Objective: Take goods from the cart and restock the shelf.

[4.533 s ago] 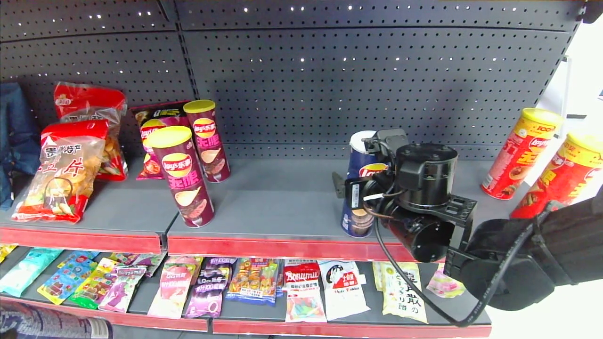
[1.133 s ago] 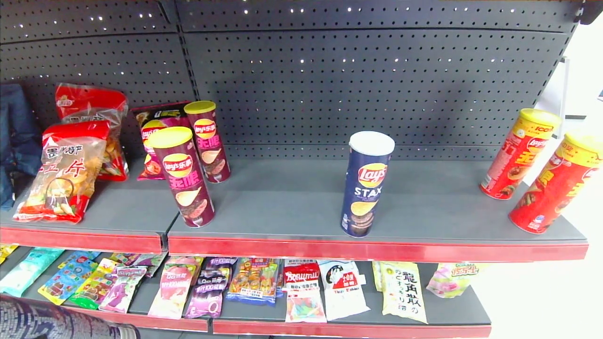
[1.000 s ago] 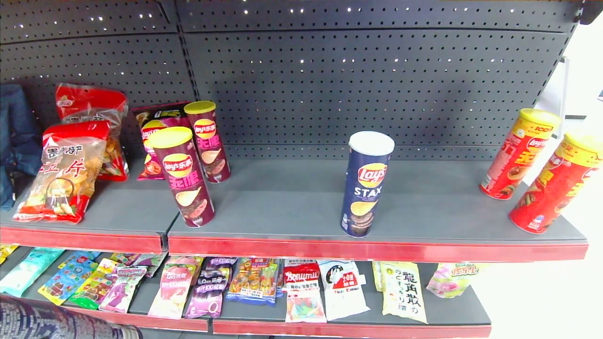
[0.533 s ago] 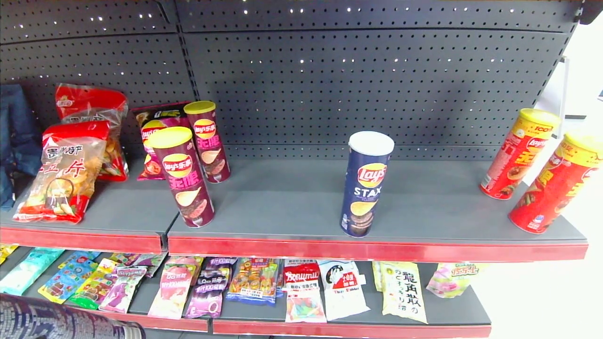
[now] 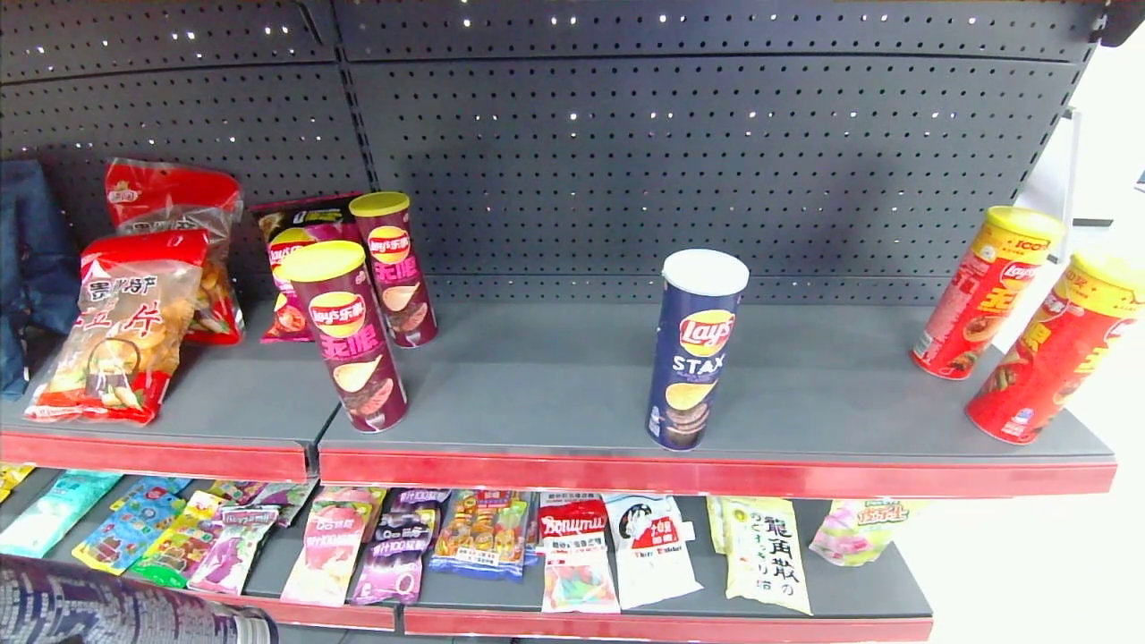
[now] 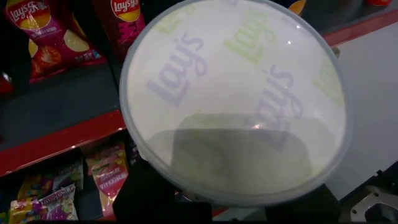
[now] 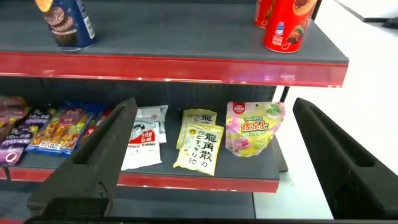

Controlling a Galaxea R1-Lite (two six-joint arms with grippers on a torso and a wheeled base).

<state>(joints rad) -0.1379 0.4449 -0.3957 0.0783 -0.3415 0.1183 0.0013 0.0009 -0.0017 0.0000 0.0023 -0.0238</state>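
The left tool (image 6: 161, 199) holds a dark can (image 6: 233, 99) with its white lid, faintly printed with pale logos, facing the wrist camera. In the head view its finely printed body (image 5: 116, 613) sits low on the left, in front of the lower shelf (image 5: 805, 581). The right tool (image 7: 213, 109) is spread wide and empty before that shelf's sachets (image 7: 199, 146).

On the upper shelf (image 5: 555, 385) a blue can (image 5: 693, 349) with a white lid and a round red-and-yellow logo stands upright near the front edge. It stands between two yellow-lidded maroon cans (image 5: 344, 335) and two red cans (image 5: 984, 291). Red bags (image 5: 116, 331) with large characters lean at the far left.
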